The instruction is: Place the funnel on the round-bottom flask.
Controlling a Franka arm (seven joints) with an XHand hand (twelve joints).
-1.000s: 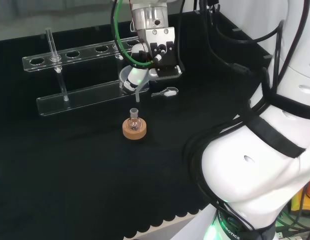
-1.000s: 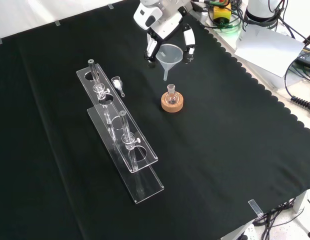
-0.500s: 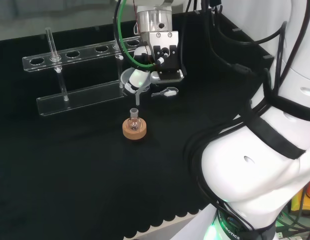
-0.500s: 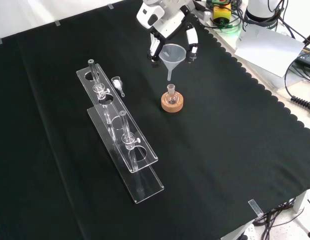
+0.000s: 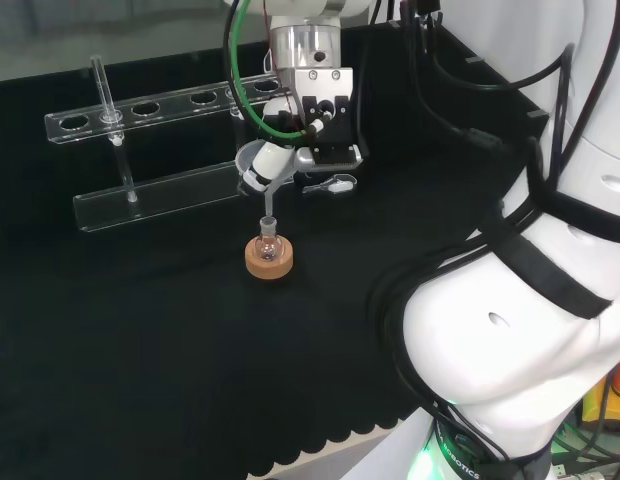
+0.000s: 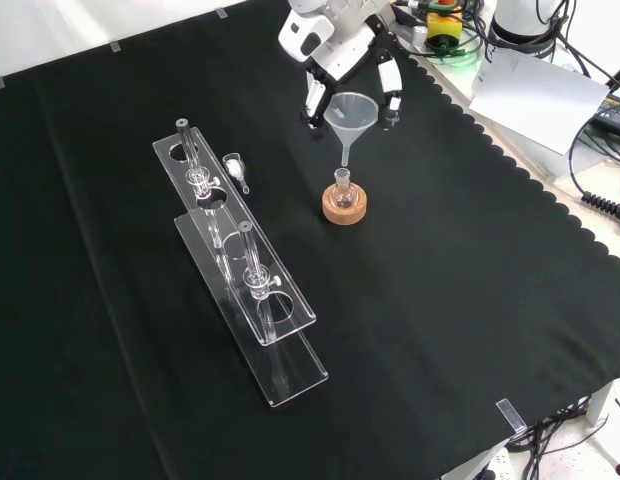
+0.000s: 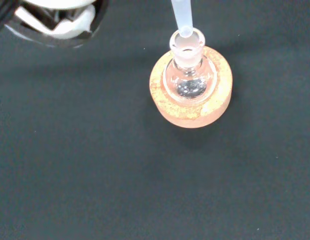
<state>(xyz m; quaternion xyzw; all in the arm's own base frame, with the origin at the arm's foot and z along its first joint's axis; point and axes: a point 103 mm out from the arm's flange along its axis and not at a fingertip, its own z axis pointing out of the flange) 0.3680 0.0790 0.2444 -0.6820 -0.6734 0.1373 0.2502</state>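
Standing on a cork ring [image 6: 344,209] near the middle of the black-clothed desk [image 6: 440,300] in the front view: a small round-bottom flask [image 6: 342,186], upright, neck open. Lying to its left in that view, a clear rack [image 6: 240,262] with empty holes, and beside the rack's far end a small clear spoon-like piece [image 6: 235,168] resting on the cloth.

Hanging directly above the flask, a clear plastic funnel [image 6: 350,112], cone up and stem pointing down. Reaching just to the flask's mouth in the wrist view [image 7: 181,16], with the stem tip overlapping the neck's rim; impossible to tell whether touching or already inside. Sitting not yet seated on the flask, the cone well clear above the neck.

Gripping the funnel from above, farther back in the front view, the black and white hand [image 6: 335,60], fingers [image 6: 391,88] curling down on either side of the cone's rim. In the head view, holding the funnel [image 5: 258,162] just left of the hand [image 5: 320,120], above the flask [image 5: 268,240] on its cork ring [image 5: 268,260].
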